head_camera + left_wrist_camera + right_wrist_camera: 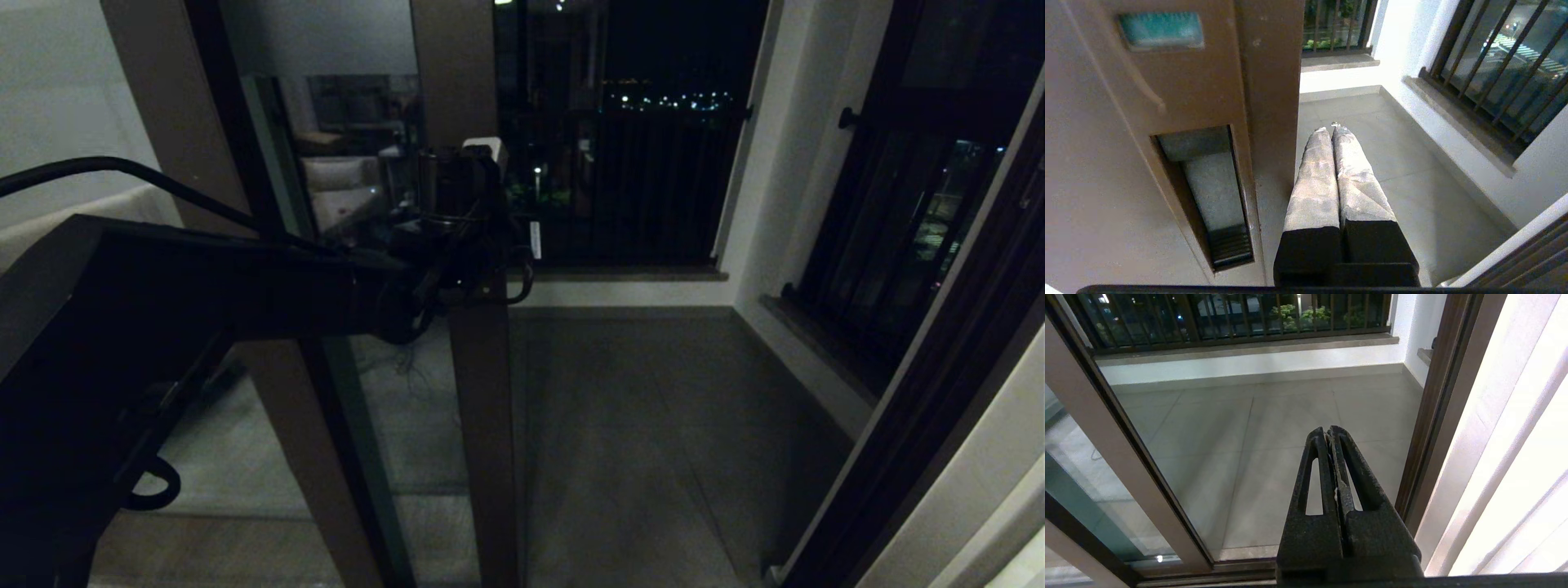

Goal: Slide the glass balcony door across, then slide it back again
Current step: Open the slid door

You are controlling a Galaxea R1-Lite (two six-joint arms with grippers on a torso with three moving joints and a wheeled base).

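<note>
No writing, label, brand, number or sign is legible anywhere in these three views.

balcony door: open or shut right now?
Open. The glass balcony door stands with its edge stile mid-doorway; bare balcony floor shows beside it. The left gripper, shut, sits just off the stile, beside the slot handle.

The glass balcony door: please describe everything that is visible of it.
The glass balcony door stands upright, slid partly across, leaving the opening to the tiled balcony on its right. Its frame looks like dark brown metal around reflective glass. The edge stile carries a recessed slot handle. The shut left gripper lies beside that stile's outer edge, outside the slot; contact is unclear.
</note>
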